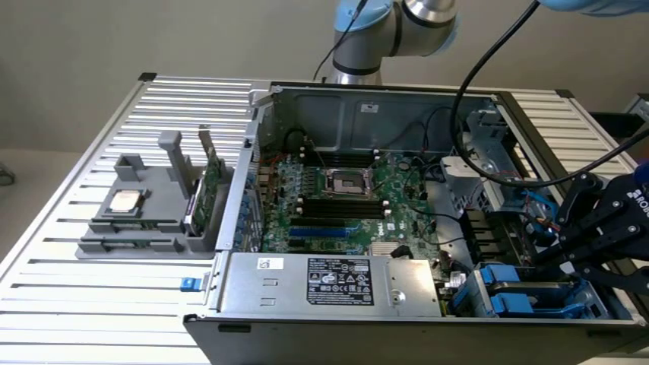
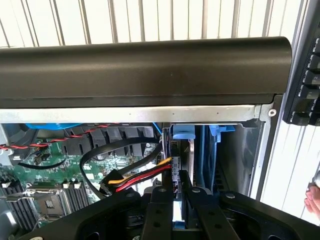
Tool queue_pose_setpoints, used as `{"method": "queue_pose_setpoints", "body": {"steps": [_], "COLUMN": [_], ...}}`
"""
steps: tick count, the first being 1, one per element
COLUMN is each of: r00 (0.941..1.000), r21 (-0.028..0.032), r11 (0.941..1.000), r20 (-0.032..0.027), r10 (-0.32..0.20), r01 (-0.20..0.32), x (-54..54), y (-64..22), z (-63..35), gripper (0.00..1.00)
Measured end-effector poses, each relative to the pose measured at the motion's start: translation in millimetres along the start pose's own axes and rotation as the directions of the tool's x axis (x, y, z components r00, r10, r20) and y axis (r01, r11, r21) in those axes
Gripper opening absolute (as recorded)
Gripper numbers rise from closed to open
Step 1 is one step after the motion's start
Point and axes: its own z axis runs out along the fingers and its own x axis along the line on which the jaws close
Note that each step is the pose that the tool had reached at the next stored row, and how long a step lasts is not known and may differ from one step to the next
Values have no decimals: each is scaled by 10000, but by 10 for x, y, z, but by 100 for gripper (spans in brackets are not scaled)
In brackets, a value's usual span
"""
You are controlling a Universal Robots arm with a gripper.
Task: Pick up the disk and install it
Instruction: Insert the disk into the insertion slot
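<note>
The disk [image 2: 176, 165] is mostly hidden edge-on between the end effector [image 2: 180, 192] fingers and the blue carriers.

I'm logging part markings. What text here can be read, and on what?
"RO": white letters, cut off by the frame edge, on the gripper.
Power supply label: print too small to read.
Small white sticker beside it: unreadable.
Motherboard markings: unreadable.

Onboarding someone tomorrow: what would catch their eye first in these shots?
The open computer case with its green motherboard dominates the slatted table. At the exterior view's right, the black gripper reaches into the drive bay, shut on the blue-framed disk standing on edge there. A grey parts holder sits at the left.
</note>
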Motion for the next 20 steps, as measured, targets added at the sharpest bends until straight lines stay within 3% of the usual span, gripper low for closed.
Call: {"method": "queue_pose_setpoints", "body": {"steps": [7, 11, 14, 17, 20], "r00": [9999, 9997, 9994, 9990, 9988], "r21": [-6, 23, 109, 254, 376], "r11": [10000, 10000, 9999, 9996, 9991], "r20": [139, 235, 319, 422, 470], "r10": [45, 78, 105, 146, 160], "r01": [-45, -78, -109, -157, -177], "x": [26, 46, 52, 53, 57], "y": [7, 14, 21, 28, 62], "z": [0, -2, -1, -8, -15], "gripper": [17, 17, 17, 17, 17]}}
